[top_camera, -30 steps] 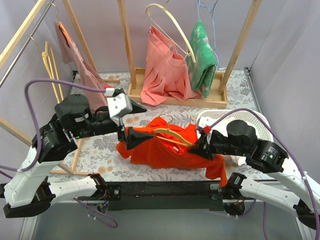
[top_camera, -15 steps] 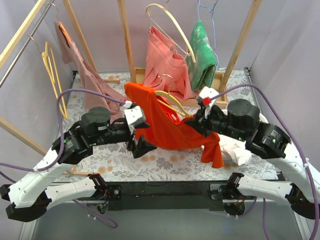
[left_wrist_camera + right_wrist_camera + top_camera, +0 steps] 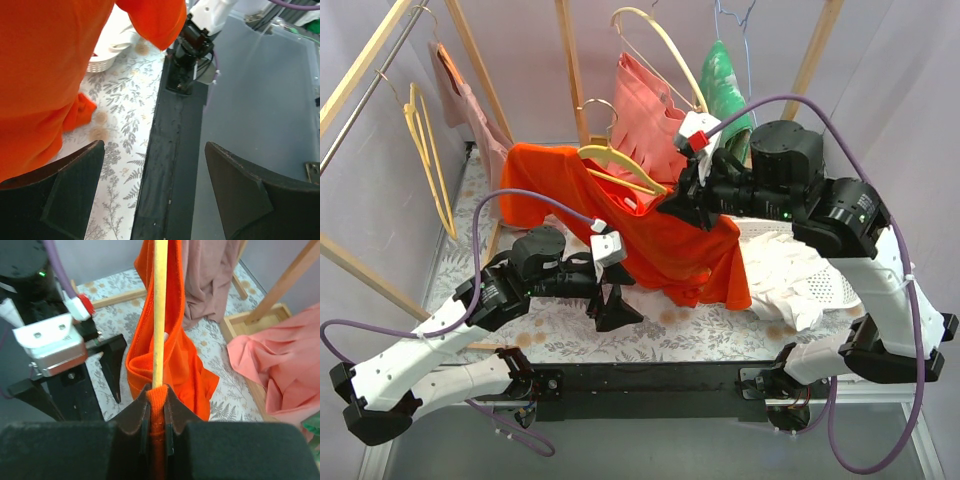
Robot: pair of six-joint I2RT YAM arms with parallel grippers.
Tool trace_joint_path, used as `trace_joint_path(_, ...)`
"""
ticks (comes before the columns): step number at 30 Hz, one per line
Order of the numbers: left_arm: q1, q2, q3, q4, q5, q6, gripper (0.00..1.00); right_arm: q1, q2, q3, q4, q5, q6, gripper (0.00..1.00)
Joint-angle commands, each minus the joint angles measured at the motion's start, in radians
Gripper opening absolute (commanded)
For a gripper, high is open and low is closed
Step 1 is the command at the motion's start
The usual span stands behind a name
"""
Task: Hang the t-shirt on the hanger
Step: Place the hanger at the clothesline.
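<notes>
My right hand (image 3: 157, 391) clamps t-shirt (image 3: 665, 245) and hanger (image 3: 620, 168), which runs leftward from it; left hand (image 3: 610, 300) gapes wide below.

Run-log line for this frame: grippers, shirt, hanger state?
right gripper: shut on t-shirt and hanger | left gripper: open, empty, low beside t-shirt | t-shirt: draped over hanger, held up

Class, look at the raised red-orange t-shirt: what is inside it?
The pale-yellow hanger sits inside the t-shirt; its hook and upper arm show, the rest is covered by cloth.
</notes>
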Motion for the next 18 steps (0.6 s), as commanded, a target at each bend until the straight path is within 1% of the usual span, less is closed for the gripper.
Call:
trace_joint_path(1, 0.004, -0.024, -0.005, 0.074, 0.108, -0.013, 0.81, -0.001, 0.033, 0.201, 0.021, -0.109, -0.007, 0.01)
trace_joint_path(4, 0.003, -0.026, 0.024, 0.088, 0.151, -0.004, 0.81, -0.002, 0.071, 0.275, 0.039, -0.101, 0.016, 0.01)
trace_joint_path(5, 0.004, -0.024, 0.038, 0.093, 0.171, -0.001, 0.81, -0.001, 0.076, 0.28, 0.085, -0.098, 0.032, 0.01)
trace_joint_path(10, 0.004, -0.018, 0.105, 0.097, 0.208, 0.009, 0.81, -0.001, 0.05, 0.244, 0.271, -0.051, 0.079, 0.01)
trace_joint_path(11, 0.003, -0.016, 0.11, 0.102, 0.219, 0.009, 0.82, -0.001, 0.045, 0.216, 0.297, -0.034, 0.083, 0.01)
trace_joint_path(12, 0.003, -0.015, 0.109, 0.108, 0.225, 0.006, 0.81, 0.001, 0.033, 0.186, 0.361, -0.025, 0.088, 0.01)
trace_joint_path(14, 0.003, -0.016, 0.092, 0.12, 0.225, -0.011, 0.81, -0.001, 0.027, 0.119, 0.409, 0.006, 0.128, 0.01)
trace_joint_path(15, 0.003, -0.018, 0.058, 0.141, 0.214, -0.017, 0.81, -0.002, 0.036, 0.106, 0.426, 0.006, 0.135, 0.01)
trace_joint_path(17, 0.003, -0.027, 0.017, 0.175, 0.174, -0.046, 0.8, 0.001, 0.046, 0.091, 0.426, -0.028, 0.146, 0.01)
trace_joint_path(18, 0.003, -0.054, -0.038, 0.239, 0.164, -0.089, 0.8, -0.001, 0.053, 0.061, 0.426, -0.035, 0.149, 0.01)
